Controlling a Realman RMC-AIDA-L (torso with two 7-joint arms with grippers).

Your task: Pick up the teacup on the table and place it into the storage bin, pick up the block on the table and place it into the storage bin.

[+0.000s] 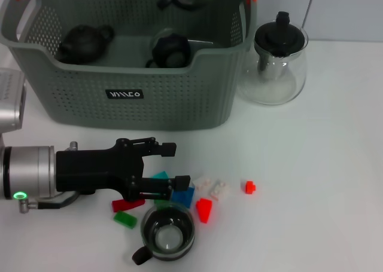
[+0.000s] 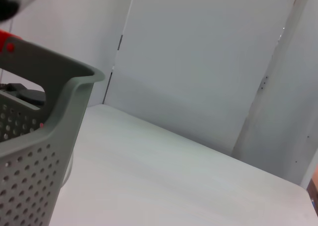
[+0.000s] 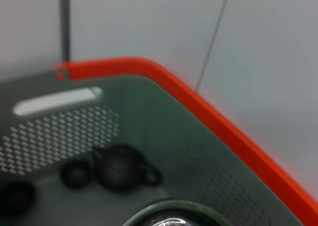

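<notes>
Black, open and empty, the left gripper hovers over several blocks beside one teacup.

Perforated plastic storage bin; seemingly glass teacup.

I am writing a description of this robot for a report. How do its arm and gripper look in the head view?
Only the left arm shows. Its wrist is a silver metal cylinder with a small glowing green light near its edge. In front sits a matte black housing, from which the left gripper extends with two slim black jaws of bars and small bolts. No right arm appears.
</notes>
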